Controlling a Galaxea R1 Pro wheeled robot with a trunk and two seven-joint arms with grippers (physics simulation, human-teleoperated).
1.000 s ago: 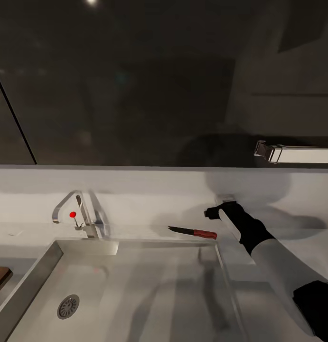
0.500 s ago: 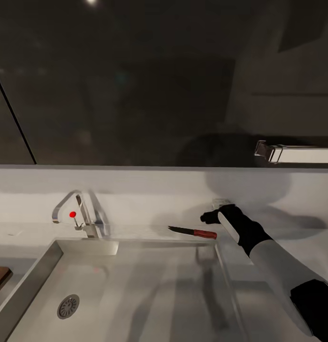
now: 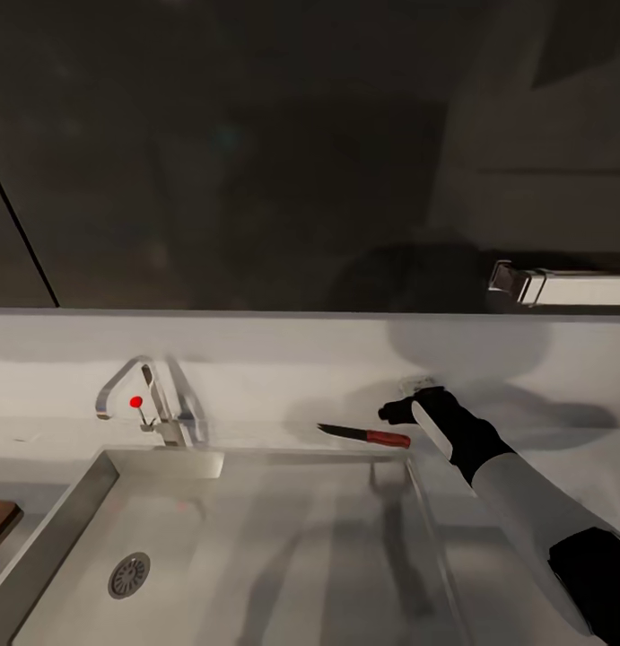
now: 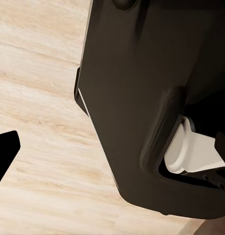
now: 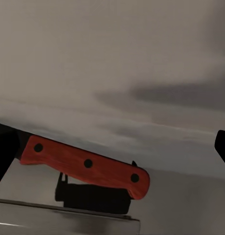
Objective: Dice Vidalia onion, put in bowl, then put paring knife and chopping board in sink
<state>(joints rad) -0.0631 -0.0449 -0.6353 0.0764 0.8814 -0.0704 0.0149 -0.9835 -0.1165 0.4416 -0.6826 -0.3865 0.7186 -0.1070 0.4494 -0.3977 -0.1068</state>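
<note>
Just beside our right end effector [image 3: 392,412], its fingers spread and empty, the knife [image 3: 364,437] lies on the worktop [image 3: 489,502] behind the sink [image 3: 256,529]; both sink placements remain.

— What is standing behind the worktop?

— A dark glossy wall panel [image 3: 256,152] is rising at the far side, with a thin black seam [image 3: 22,233] slanting down its left part. Below it a pale backsplash [image 3: 283,359] is catching soft shadows.

— And underfoot?

— Light wood-grain flooring [image 4: 39,98] is showing — pale planks.
</note>
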